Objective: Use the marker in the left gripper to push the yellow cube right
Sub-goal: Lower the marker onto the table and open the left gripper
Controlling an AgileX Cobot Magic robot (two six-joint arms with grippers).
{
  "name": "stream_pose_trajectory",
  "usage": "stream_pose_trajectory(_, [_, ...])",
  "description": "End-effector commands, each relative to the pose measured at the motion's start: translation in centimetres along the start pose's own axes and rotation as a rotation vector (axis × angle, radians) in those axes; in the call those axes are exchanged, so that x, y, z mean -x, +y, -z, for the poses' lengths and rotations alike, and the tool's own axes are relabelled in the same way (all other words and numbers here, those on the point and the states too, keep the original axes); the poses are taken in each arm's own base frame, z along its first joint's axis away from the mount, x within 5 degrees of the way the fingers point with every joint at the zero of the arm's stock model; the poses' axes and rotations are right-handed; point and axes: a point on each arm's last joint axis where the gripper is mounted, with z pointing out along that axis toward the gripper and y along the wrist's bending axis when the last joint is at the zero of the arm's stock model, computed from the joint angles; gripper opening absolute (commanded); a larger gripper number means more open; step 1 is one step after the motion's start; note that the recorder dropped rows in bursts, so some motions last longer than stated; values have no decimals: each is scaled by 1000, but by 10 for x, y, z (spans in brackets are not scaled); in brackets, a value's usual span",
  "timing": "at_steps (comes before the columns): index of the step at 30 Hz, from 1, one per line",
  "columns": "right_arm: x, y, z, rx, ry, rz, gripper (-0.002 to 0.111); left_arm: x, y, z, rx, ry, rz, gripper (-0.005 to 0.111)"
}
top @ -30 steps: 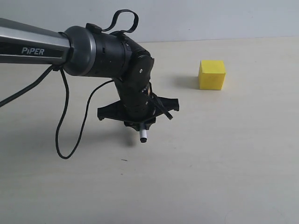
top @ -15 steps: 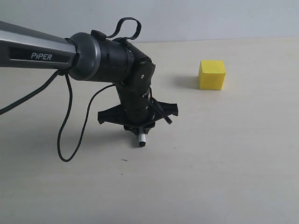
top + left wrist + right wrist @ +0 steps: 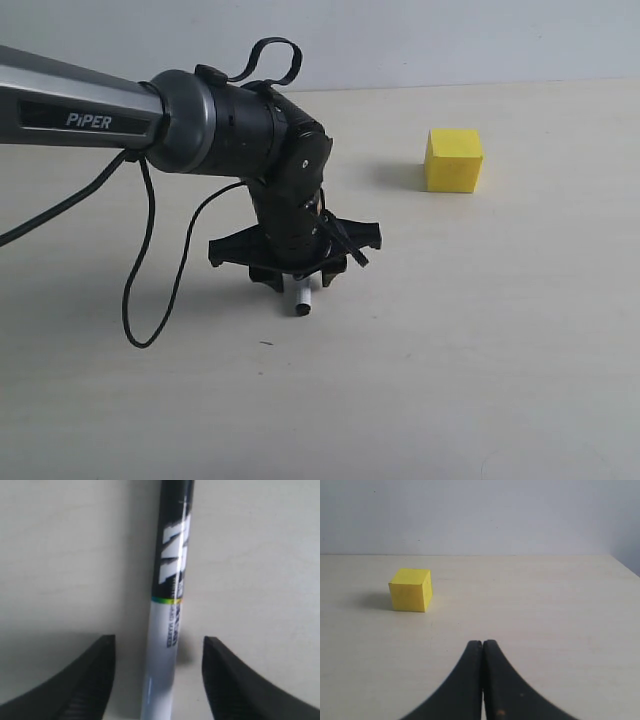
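The marker (image 3: 170, 605), white barrel with black lettering and a black far part, lies between the fingers of my left gripper (image 3: 157, 638), with table showing on both sides of it. The jaws stand open and do not touch it. In the exterior view the left gripper (image 3: 298, 275) points down at the table, and only the marker's white end (image 3: 302, 300) shows below it. The yellow cube (image 3: 453, 160) sits far to the right and further back, well apart from the marker. My right gripper (image 3: 482, 642) is shut on nothing, with the yellow cube (image 3: 410, 590) ahead of it.
A pale wooden table (image 3: 480, 350) carries everything, with a light wall behind it. A black cable (image 3: 135, 290) hangs in a loop from the left arm down to the table. The right arm is out of the exterior view.
The left arm has sunk a little toward the table. Its fingers have spread apart, letting go of the marker. The cube has not moved.
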Motion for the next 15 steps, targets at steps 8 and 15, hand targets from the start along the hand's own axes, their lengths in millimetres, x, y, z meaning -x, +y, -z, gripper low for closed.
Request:
stream_pose_trajectory(8, [0, 0, 0, -6, -10, 6, 0, 3, 2, 11, 5, -3, -125, 69])
stream_pose_trajectory(15, [0, 0, 0, -6, -10, 6, 0, 4, -4, 64, -80, -92, -481, 58])
